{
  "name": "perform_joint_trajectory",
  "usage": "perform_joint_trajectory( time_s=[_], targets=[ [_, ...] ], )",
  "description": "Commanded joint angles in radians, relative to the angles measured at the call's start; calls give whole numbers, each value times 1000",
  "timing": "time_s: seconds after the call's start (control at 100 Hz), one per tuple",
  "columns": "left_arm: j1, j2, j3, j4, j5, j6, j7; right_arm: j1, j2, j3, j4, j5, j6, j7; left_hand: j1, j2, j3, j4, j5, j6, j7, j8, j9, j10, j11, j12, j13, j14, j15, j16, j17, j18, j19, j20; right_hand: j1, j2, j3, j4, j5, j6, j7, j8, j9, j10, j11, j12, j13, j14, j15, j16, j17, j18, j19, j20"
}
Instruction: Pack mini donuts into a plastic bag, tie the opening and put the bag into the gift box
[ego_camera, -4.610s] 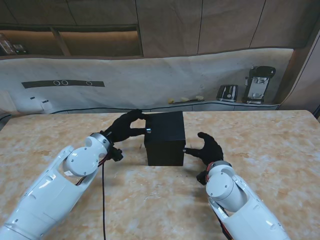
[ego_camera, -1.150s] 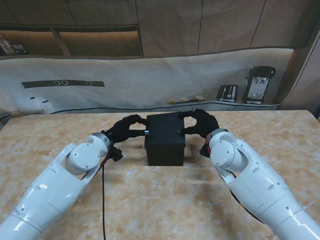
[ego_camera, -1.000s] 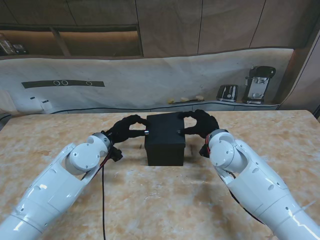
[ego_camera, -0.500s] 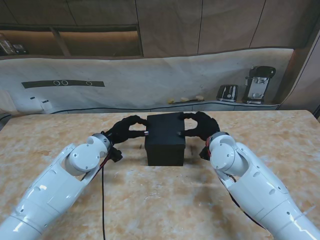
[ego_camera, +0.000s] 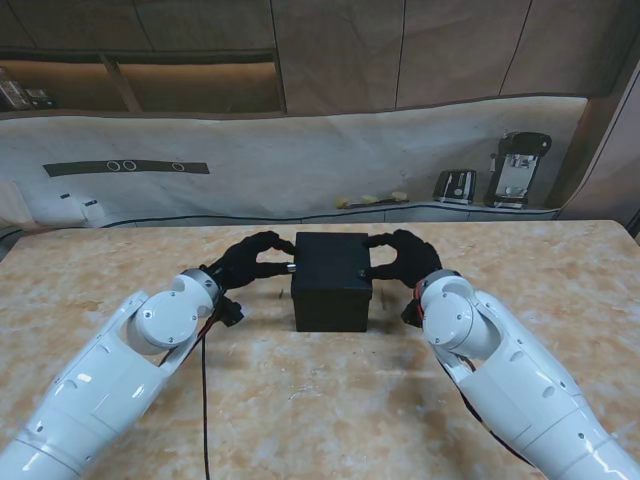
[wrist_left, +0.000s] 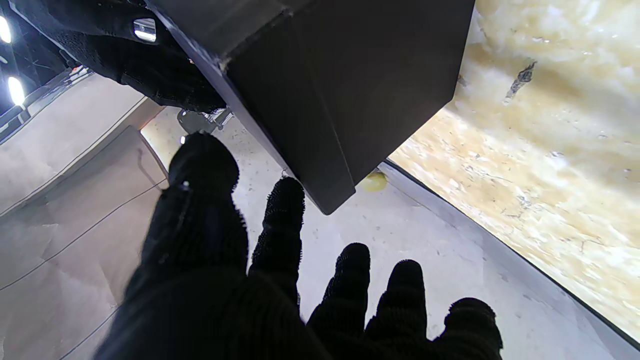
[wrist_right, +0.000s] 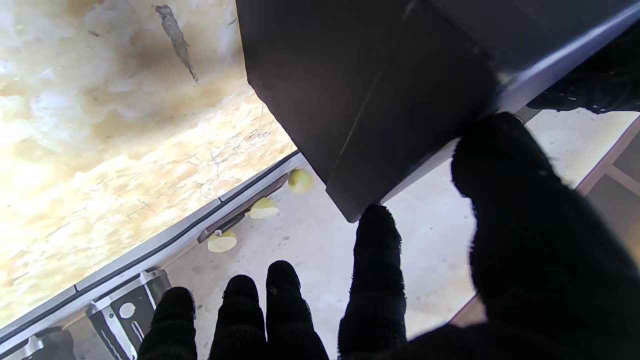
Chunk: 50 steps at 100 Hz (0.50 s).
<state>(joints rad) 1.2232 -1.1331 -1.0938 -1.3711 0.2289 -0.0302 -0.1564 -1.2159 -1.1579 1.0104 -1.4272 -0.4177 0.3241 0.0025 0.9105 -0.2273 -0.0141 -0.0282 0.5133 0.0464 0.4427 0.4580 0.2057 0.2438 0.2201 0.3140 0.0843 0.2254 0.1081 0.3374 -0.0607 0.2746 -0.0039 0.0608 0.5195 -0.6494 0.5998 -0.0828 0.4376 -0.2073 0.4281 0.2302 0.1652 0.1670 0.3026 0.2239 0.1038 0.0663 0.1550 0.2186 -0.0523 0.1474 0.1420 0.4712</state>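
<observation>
The beige marbled stone counter (ego_camera: 300, 400) carries a matte black cube-shaped gift box (ego_camera: 331, 281), closed, standing near the middle of the counter toward its far edge. The left hand (ego_camera: 252, 261), in a black knit glove, sits at the box's left top edge, thumb and forefinger curled in against it. The right hand (ego_camera: 404, 258), gloved alike, presses the right top edge, thumb on the lid rim and index finger at the far corner. Both hands clamp the box between them. Three small pale yellow round pieces (ego_camera: 370, 199) lie beyond the far edge.
</observation>
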Motion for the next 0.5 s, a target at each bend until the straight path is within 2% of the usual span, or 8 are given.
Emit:
perform_joint_trajectory(
  time_s=[0.0, 0.26, 0.49],
  targets=[
    [6, 2, -5, -13, 5, 0, -11, -23, 1, -4, 1, -5, 2, 23, 1, 0, -5, 0, -7, -8, 24, 11, -10, -32, 2, -6, -29, -43, 5, 7, -3, -35, -15, -21, 25, -30, 12, 13, 45, 106, 57, 25, 7, -21, -2, -40, -4, -19, -12, 22, -1, -4, -27, -7],
    [16, 5, -19, -29, 15, -3, -11, -35, 4, 10, -27, -8, -5, 25, 0, -1, -5, -1, -4, -11, 26, 11, -8, -30, 2, -6, -26, -42, 6, 7, -3, -30, -14, -19, 18, -26, 9, 12, 46, 105, 58, 25, 9, -22, 3, -38, -2, -20, -8, 23, -1, -5, -27, -7],
    [37, 11, -47, -70, 26, -15, -14, -55, 10, 45, -73, -20, -40, 29, 1, -1, -5, 0, -2, -7, 27, 11, -4, -29, 3, -5, -23, -40, 7, 8, -4, -31, -13, -15, 11, -21, 6, 13, 39, 109, 55, 24, 11, -20, 13, -34, 2, -19, 0, 26, 1, -8, -20, 0]
  ],
)
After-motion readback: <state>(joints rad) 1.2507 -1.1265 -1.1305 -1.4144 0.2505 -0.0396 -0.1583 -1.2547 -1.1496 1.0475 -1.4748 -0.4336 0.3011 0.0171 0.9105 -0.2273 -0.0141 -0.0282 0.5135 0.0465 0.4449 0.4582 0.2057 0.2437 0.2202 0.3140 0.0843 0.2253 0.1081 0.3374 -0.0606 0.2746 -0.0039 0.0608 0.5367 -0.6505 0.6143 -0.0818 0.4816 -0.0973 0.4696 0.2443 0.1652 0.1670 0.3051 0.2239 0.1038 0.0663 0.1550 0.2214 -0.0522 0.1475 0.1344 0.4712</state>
